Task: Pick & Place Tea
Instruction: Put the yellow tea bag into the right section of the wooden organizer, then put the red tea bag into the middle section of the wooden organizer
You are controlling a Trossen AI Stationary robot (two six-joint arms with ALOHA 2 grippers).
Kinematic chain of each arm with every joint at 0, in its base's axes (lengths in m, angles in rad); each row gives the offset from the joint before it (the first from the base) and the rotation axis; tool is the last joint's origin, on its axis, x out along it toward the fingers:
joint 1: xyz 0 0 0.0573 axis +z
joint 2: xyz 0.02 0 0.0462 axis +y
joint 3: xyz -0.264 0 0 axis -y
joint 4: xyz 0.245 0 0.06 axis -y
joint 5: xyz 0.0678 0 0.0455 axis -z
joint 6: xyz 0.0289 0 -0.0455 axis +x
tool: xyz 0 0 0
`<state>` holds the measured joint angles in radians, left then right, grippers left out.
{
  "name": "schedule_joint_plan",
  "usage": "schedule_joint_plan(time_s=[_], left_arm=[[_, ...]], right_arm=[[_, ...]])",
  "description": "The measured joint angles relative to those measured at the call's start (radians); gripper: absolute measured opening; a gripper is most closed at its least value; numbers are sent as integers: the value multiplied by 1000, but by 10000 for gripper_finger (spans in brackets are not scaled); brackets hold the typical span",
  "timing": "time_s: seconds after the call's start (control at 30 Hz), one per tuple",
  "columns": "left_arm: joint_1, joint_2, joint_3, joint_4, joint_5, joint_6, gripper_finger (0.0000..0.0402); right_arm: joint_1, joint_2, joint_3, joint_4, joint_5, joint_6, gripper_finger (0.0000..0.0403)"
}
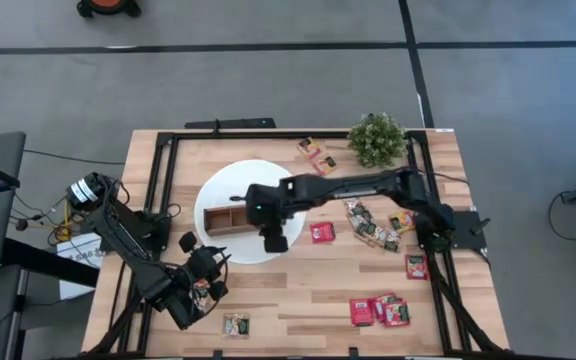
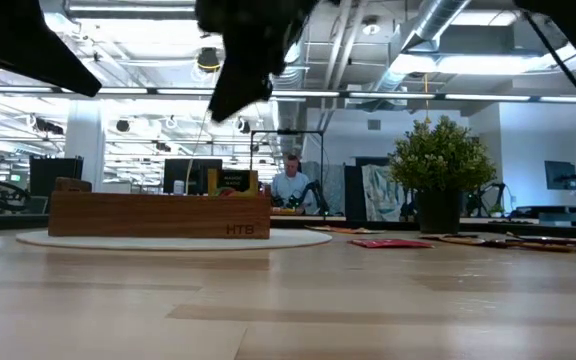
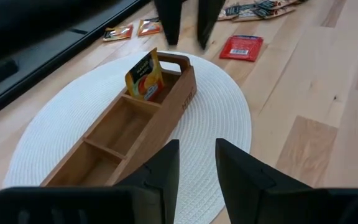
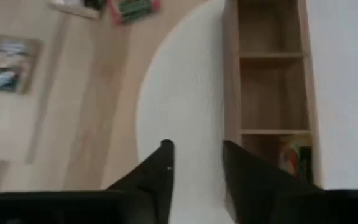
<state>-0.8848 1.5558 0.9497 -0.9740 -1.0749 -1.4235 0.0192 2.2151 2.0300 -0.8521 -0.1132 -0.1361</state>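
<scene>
A brown wooden three-compartment tray [image 1: 224, 217] stands on a white disc [image 1: 230, 180]. One orange-yellow tea sachet [image 3: 144, 75] stands tilted in the tray's end compartment, leaning on the compartment wall; it also shows in the right wrist view [image 4: 296, 155]. My right gripper [image 4: 194, 155] hovers open above the disc beside that end of the tray [image 1: 274, 238], with nothing between its fingers. My left gripper [image 3: 197, 163] stands open near the disc's near-left edge [image 1: 208, 266], empty. More tea sachets lie flat on the table: a red one [image 1: 322, 232] and a white-and-green one [image 1: 235, 324].
A small potted plant [image 1: 376, 138] stands at the far right. Orange sachets [image 1: 314, 150] lie beside it, a mixed pile [image 1: 373, 225] lies right of the disc, and red ones [image 1: 378, 311] lie near the front. A black frame [image 1: 163, 175] rims the table.
</scene>
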Motion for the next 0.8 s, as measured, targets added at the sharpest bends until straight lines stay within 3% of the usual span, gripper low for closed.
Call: schedule_joint_plan(time_s=[0.17, 0.23, 0.33, 0.63, 0.8], left_arm=[[0, 0, 0, 5, -3, 0, 96], [0, 0, 0, 6, -3, 0, 96], [0, 1, 0, 8, -4, 0, 96], [0, 1, 0, 8, 10, 20, 97], [0, 1, 0, 8, 81, 26, 97]], right_arm=[[-54, 91, -1, 42, 23, 42, 22], [-79, 101, -2, 34, 64, 61, 6], [-105, 98, 0, 47, 137, 81, 15], [-87, -14, 1, -32, 151, 60, 11], [34, -98, -71, -105, 326, 90, 3]])
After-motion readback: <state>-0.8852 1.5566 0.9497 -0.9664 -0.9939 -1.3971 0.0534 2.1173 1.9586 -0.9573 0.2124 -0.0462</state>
